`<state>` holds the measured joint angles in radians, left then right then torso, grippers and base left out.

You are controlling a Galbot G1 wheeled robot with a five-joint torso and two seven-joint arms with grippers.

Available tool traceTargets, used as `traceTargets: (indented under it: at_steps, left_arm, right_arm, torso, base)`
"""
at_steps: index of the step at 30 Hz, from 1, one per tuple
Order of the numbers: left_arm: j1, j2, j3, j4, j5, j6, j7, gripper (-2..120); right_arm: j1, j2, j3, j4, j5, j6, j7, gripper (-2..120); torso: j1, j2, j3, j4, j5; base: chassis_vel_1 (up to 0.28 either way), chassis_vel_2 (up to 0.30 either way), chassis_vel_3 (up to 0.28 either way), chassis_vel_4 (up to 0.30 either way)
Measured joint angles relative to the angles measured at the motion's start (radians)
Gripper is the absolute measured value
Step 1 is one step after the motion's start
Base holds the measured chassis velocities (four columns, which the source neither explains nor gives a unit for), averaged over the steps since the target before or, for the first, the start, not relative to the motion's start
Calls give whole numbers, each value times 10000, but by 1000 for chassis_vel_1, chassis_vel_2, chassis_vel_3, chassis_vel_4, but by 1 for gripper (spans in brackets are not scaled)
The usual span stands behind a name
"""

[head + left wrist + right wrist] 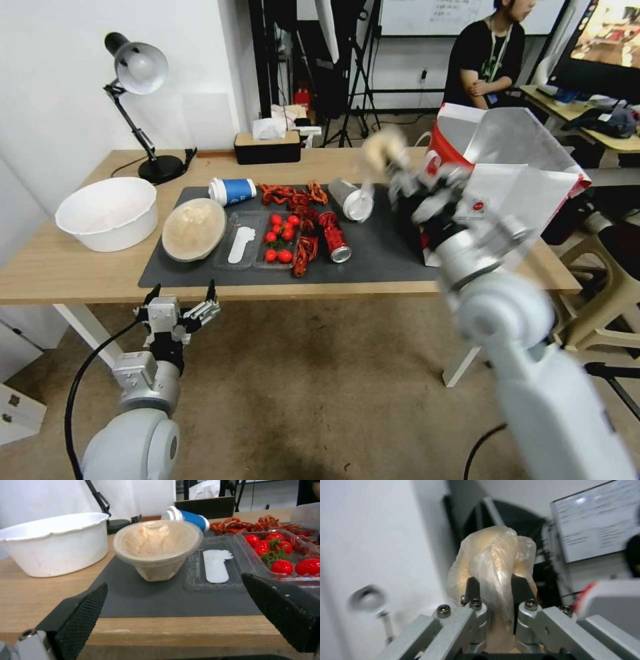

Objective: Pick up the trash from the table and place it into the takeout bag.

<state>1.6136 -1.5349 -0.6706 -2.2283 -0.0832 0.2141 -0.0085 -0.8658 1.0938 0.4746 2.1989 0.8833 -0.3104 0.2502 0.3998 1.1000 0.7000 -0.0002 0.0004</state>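
My right gripper (392, 160) is raised above the table's back right and is shut on the clear-wrapped bun (493, 557), (381, 148), just left of the takeout bag (507, 167), which stands open with its foil lining showing. On the dark mat (373, 260) lie the blue paper cup (232, 191), the round beige-filled lidded bowl (193, 229), the red drink can (335, 240) and the clear white-lidded cup (352, 199), all but the bowl on their sides. My left gripper (183, 299) hangs open just in front of the table's front edge, facing the bowl (156, 547).
A white basin (107, 213) and a desk lamp (137, 73) stand at the table's left. A clear tray (257, 248) holds tomatoes (280, 237) with red crayfish shells (297, 200) beside it. A tissue box (267, 147) sits at the back edge.
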Motion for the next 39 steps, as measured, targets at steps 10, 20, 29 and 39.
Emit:
traceTargets:
  at_steps: [10,20,29,39]
  left_arm:
    - [52,-112,81,-18,177,-55,15,100]
    - [122,-126,42,-33,260,-237,17,100]
    - [86,-135,52,48,280,-250,21,100]
    - [30,-135,89,141,294,-251,27,100]
  right_arm:
    - [938,-889,547,-1297,398,-563,2316,4]
    - [1219,-747,228,-2079,391,-1833,3649,7]
    - [1313,-757,197,-2149,400,-2149,3758,41]
    - [1346,-807,236,-2128,405,-2185,3757,72]
  torso:
    - [1,0,1,1,-1]
    - [0,0,1,2,-4]
    - [0,0,1,2,-4]
    - [1,0,1,2,-3]
  base:
    - [0,0,0,0]
    - [0,0,0,0]
    - [0,0,0,0]
    - [0,0,0,0]
